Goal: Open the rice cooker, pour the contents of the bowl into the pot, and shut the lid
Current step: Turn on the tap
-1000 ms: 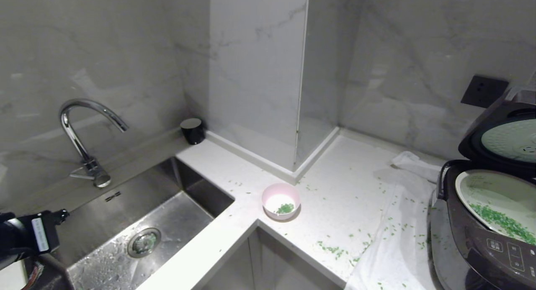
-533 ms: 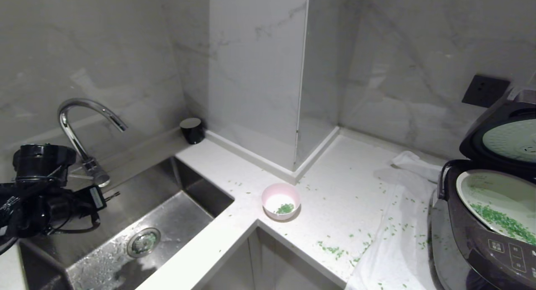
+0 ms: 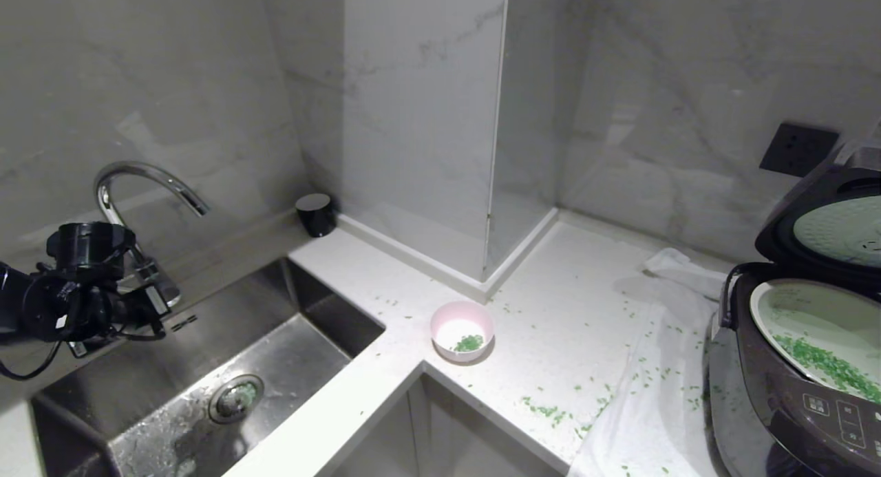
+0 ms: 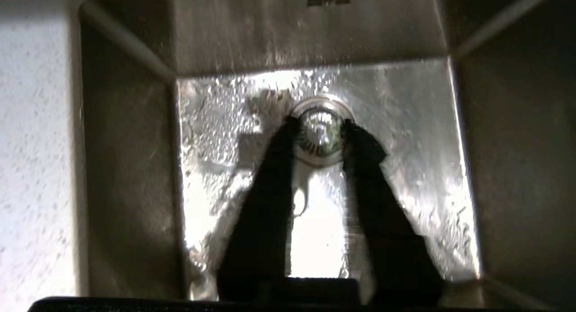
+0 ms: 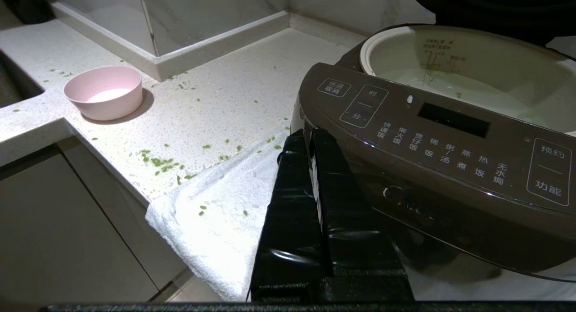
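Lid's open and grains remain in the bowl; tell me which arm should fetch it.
Probably left: the left gripper hangs over the sink, jaws apart. The right gripper is shut, raised before the rice cooker.

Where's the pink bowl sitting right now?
In the head view the bowl stands upright on the counter near the middle, by the sink's right corner, well left of the open rice cooker.
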`<state>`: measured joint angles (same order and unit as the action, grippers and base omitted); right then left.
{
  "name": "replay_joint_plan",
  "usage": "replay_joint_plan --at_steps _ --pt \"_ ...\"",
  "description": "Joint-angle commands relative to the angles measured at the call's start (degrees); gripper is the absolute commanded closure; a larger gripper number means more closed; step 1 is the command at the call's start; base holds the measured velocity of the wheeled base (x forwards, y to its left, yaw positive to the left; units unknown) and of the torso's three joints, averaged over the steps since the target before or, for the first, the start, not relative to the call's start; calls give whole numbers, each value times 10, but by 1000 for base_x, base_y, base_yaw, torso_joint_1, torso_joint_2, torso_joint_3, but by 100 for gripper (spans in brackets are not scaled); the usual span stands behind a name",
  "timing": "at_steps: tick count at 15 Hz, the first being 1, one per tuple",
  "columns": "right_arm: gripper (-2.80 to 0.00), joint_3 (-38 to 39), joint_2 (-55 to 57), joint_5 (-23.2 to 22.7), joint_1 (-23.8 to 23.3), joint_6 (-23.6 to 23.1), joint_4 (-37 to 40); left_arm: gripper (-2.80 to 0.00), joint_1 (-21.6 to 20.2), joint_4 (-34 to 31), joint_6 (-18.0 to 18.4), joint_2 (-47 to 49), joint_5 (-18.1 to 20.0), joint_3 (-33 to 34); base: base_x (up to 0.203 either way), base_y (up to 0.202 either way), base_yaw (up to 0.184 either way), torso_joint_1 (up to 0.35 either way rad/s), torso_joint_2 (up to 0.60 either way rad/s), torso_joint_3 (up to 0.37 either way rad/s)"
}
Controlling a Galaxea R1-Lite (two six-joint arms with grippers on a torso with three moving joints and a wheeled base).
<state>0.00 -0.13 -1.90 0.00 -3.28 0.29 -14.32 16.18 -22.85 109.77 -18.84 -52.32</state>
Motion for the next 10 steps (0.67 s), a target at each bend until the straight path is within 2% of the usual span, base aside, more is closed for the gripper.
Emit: replay_joint_plan --at_steps 1,3,7,10 --pt "0 1 1 0 0 -1 1 -280 -15 1 -2 38 -1 -42 0 0 0 0 0 0" --pt "0 1 1 0 0 -1 1 -280 -21 1 0 65 -9 -72 0 0 0 0 0 0" --pt "0 1 1 0 0 -1 0 -280 -24 2 -3 144 -78 -156 0 0 0 0 0 0" --pt "0 1 1 0 0 0 1 -280 -25 2 -4 165 -82 -181 0 0 0 0 0 0"
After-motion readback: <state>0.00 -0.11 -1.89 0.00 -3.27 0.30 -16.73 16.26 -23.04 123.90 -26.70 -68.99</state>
